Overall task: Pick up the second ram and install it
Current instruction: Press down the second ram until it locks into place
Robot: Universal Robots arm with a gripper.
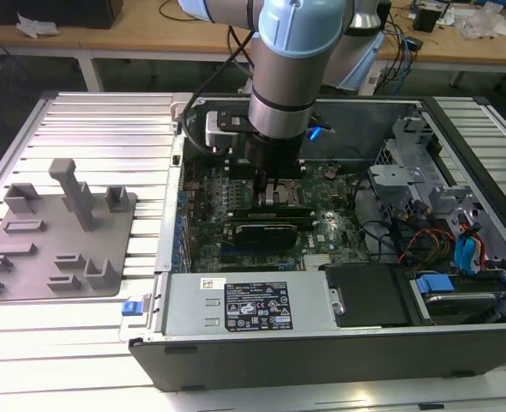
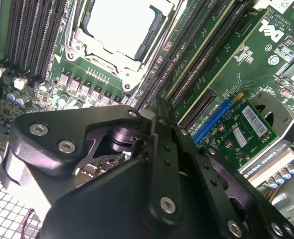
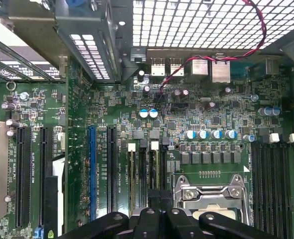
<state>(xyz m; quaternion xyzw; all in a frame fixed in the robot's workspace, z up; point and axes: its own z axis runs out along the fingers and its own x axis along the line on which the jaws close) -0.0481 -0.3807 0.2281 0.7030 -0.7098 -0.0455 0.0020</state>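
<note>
My gripper point(image 1: 266, 190) reaches down into the open computer case and stands just above the motherboard point(image 1: 236, 193), beside the processor socket point(image 1: 286, 193). In both wrist views its black fingers point(image 2: 159, 117) meet at their tips, shut, right over the long black memory slots point(image 3: 147, 169) next to the socket point(image 3: 212, 196). Nothing shows between the tips. The second ram is only partly hidden under the fingers, and two sticks stand in the slots beside the socket. The grey holder block point(image 1: 60, 236) on the exterior view's left carries no stick.
The case point(image 1: 322, 343) has tall walls around the arm. A black graphics card point(image 1: 266, 232) lies just in front of the gripper, the power supply point(image 1: 244, 305) in front of that. Drive cages and cables point(image 1: 442, 215) crowd the exterior view's right.
</note>
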